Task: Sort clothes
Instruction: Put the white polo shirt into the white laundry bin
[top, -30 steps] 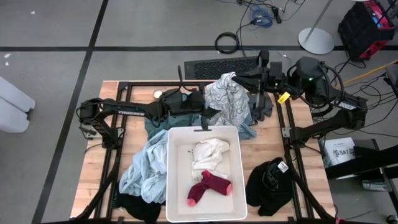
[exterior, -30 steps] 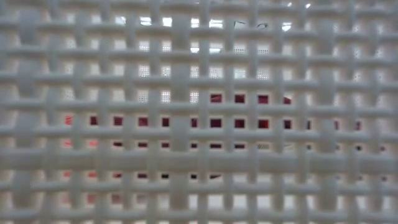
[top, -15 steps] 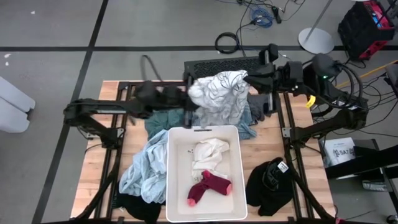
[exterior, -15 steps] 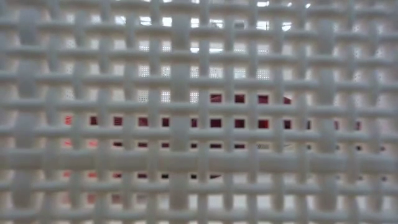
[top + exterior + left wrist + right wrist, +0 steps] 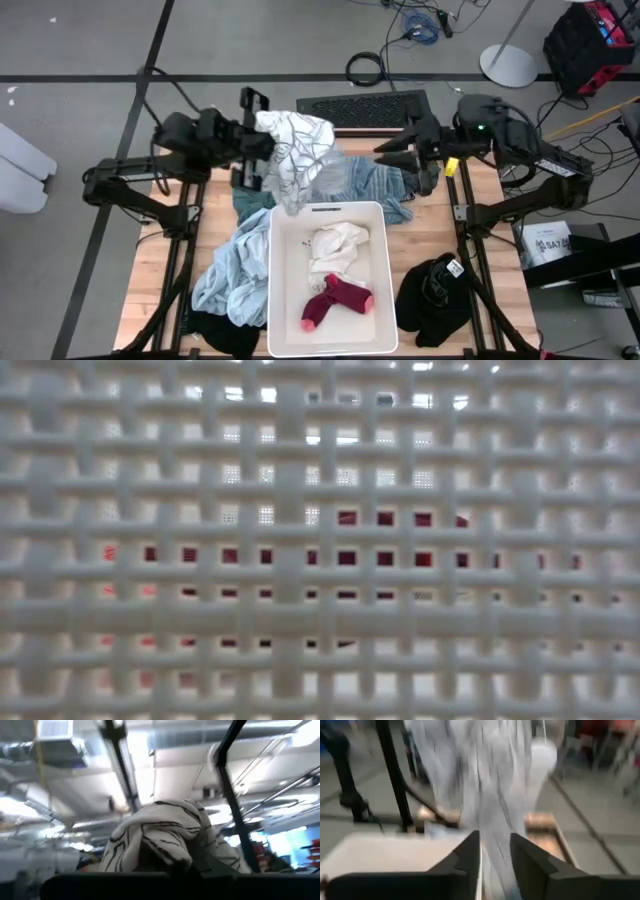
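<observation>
Left fingers [image 5: 262, 150] clamped on white patterned shirt [image 5: 295, 150], hanging just beyond them, hem over bin [image 5: 380, 290] rim. Right fingers [image 5: 395, 152] parted, clear of cloth. Risks: one-point grip slipping; trailing hem snagging bin or striped garment [image 5: 375, 185].

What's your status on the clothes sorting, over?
Left gripper shut on white patterned garment, lifted behind the white bin. Right gripper open, just clear of it. Nothing blocking.
</observation>
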Motion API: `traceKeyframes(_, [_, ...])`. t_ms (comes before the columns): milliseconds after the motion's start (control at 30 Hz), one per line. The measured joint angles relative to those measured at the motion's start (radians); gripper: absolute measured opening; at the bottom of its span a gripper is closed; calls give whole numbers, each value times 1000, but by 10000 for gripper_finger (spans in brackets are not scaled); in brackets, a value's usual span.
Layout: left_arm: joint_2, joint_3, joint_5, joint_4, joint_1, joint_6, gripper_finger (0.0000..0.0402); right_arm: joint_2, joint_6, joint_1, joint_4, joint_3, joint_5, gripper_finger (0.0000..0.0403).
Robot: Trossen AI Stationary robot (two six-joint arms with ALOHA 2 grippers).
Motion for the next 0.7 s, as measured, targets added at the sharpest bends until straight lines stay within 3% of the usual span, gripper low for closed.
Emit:
traceKeyframes(100, [3,74,13,-44,0,-3,10,-11,6,-26,-125,12,32,135])
traceKeyframes(200, [4,134,26,-132,-3,-53,10,-30,76,-42,-192,13,146,159])
traceKeyframes(367, [13,164,44,-156,-54,-213,10,-45,108,-45,-273,13,277,172])
traceKeyframes(700, [23,167,36,-239,-255,-213,10,-46,95,-44,-280,13,295,165])
